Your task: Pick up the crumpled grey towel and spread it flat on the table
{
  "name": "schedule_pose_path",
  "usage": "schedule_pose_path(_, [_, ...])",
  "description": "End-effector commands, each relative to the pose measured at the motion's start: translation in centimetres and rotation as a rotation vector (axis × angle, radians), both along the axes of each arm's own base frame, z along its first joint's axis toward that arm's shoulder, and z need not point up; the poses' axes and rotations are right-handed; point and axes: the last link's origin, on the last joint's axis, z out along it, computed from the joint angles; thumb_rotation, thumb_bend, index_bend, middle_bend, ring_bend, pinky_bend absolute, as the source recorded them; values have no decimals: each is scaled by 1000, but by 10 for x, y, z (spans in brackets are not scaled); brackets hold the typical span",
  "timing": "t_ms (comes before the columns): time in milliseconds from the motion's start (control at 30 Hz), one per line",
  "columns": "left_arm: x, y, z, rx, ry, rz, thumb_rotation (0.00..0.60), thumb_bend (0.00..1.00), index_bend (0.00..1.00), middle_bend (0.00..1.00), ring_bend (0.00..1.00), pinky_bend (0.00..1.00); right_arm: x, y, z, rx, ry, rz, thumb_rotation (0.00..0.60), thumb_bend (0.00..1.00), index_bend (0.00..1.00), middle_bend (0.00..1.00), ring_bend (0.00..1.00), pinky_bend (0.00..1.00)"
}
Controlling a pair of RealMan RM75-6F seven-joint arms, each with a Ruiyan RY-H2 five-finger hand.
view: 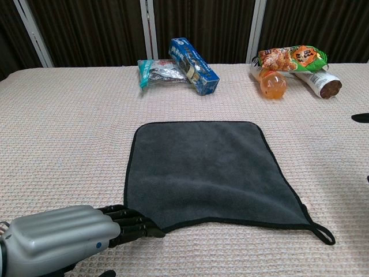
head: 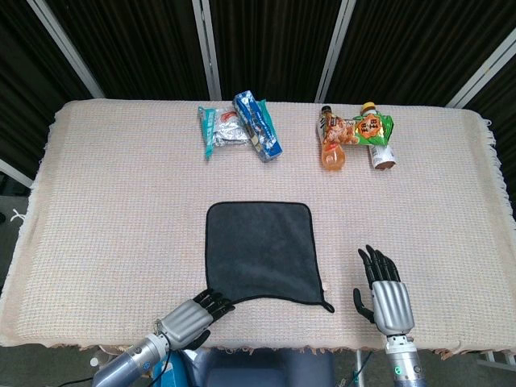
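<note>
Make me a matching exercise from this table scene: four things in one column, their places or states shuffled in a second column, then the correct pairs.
Things
1. grey towel
2. left hand
3. right hand
4. blue box

Places or states
A. at the far side of the table, beside a teal snack packet
B. fingertips at the towel's near left corner
C. lying spread flat in the middle of the table
D. above the cloth to the right of the towel, fingers apart, holding nothing

Pairs: 1-C, 2-B, 3-D, 4-A
</note>
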Motion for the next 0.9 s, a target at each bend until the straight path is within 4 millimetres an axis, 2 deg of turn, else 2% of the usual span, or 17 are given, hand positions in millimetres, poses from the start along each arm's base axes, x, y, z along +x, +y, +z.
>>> schedule_pose_path(33, [-1,-2,2,-1,4,0,600,652,48,57,0,8,0,0,1,-3,-2,-2,600,501,0,29,0,95])
schedule_pose_path(467, [-22,-9,16,-1,51,14,600,652,48,58,0,8,0,0,1,-4,-14,-5,600,501,0,29,0,95])
schedule_pose_path(733, [-23,-10,21,6,22,18,600,642,48,56,0,8,1,0,1,-4,-9,-4,600,502,0,29,0,95])
schedule_pose_path(833, [-21,-11,23,11,-4,19,600,553,46,47,0,8,1,0,0,-4,-11,-5,600,501,0,28,0,95])
schedule_pose_path(900, [-20,-11,24,18,-24,19,600,417,37,33,0,8,1,0,1,-4,-11,-4,600,501,0,28,0,95])
